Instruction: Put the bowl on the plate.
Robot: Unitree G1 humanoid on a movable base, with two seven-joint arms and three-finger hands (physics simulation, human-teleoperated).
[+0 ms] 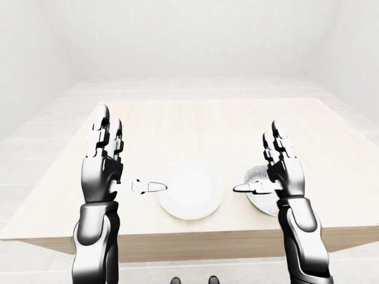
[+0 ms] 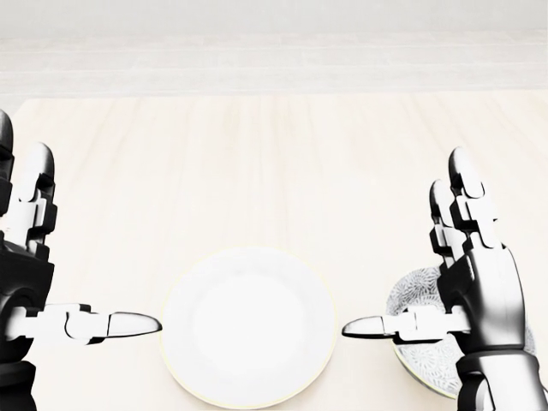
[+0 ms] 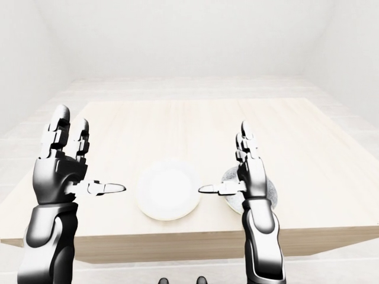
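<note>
Lower right hand [image 2: 479, 291], spread wide and empty, around bowl [image 2: 413, 295] sitting on counter [image 2: 257, 171] just right of plate [image 2: 248, 325]; grip rim, lift level, clear plate's edge. Hold left hand [image 2: 26, 274], equally wide and empty, aside.

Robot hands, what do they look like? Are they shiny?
Yes! The left hand and right hand are shiny black and silver, like armour. Each has chunky jointed fingers. The arms are smooth, dark and rounded. No cables show.

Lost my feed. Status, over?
Left hand open, right hand open, both empty. Bowl on table, right of plate in head view. No other objects seen.
</note>
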